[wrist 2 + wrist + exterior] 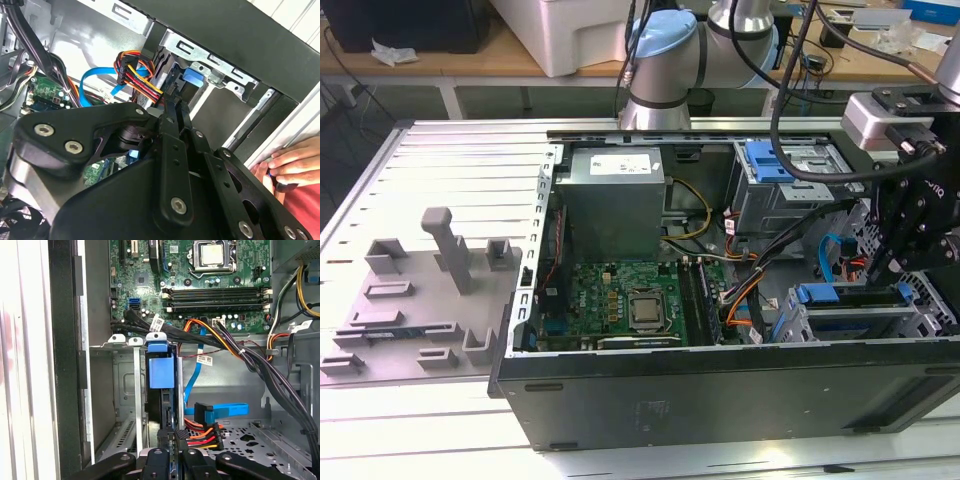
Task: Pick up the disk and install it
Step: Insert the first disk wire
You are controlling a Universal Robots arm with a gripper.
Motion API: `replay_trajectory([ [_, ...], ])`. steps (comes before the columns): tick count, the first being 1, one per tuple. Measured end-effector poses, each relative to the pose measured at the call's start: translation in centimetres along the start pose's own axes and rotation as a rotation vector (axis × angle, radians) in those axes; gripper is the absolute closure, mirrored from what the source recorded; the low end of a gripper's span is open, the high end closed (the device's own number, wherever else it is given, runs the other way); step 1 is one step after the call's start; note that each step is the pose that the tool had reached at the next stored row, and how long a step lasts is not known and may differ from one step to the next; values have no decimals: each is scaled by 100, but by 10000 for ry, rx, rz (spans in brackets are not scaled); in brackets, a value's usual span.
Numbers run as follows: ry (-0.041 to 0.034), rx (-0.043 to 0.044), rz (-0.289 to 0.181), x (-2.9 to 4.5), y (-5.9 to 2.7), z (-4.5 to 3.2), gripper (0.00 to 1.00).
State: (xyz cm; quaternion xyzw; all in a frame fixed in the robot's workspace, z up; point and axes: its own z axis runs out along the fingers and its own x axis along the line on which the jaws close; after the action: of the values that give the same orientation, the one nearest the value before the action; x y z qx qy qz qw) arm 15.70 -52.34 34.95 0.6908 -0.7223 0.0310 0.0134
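Pinches, with fingers (170,140) drawn narrow, what seems an edge of the disk (160,372); holds it on edge, sunk into the drive cage (125,390) by the case (720,390) wall. Looks nearly installed, not yet released. Counts out as one disk, one gripper (167,440), one person's hand (292,165).

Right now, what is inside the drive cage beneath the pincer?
The blue-framed disk sits edge-on in the drive cage; cage walls and the pincer cover its faces.

Lower part of disk (161,372), edge-on in drive cage (125,390), hidden behind gripper (172,447). Person's hand (290,167) cut off at frame edge, possibly holding something small, unidentifiable.
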Motion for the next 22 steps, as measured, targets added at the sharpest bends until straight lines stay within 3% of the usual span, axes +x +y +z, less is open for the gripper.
replay_trajectory([
  [22, -2, 9, -132, -12, 1, 27, 84],
])
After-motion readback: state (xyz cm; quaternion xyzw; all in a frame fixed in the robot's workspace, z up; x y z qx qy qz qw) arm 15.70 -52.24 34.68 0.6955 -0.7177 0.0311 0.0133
